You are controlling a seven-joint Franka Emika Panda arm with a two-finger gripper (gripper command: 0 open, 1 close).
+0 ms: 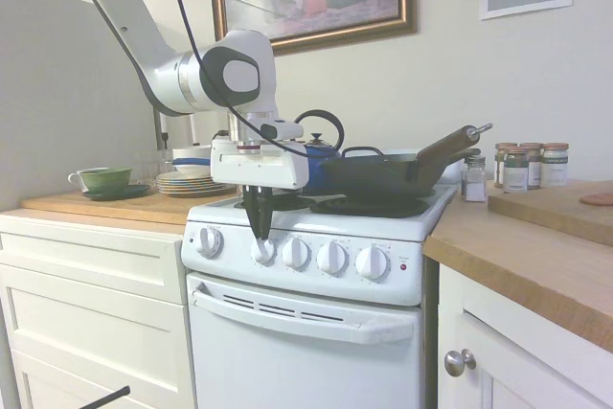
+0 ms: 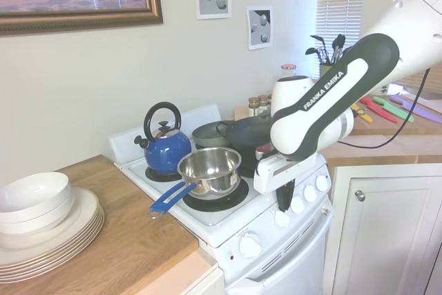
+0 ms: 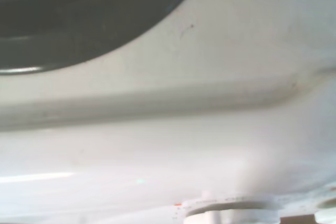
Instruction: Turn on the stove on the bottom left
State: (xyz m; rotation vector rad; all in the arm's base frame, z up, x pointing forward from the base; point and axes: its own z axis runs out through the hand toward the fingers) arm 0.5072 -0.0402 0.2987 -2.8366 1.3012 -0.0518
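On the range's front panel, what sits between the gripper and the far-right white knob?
First exterior view: two more round white knobs lie between the gripper, at the second knob, and the far-right knob.

Black coil burner (image 2: 215, 200) front-left on range, under steel saucepan

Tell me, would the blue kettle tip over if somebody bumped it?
Probably not easily: the kettle looks squat and wide-bottomed, sitting flat on a back burner. It might slide on smooth metal. How heavy it is depends on water inside, which can't be seen.
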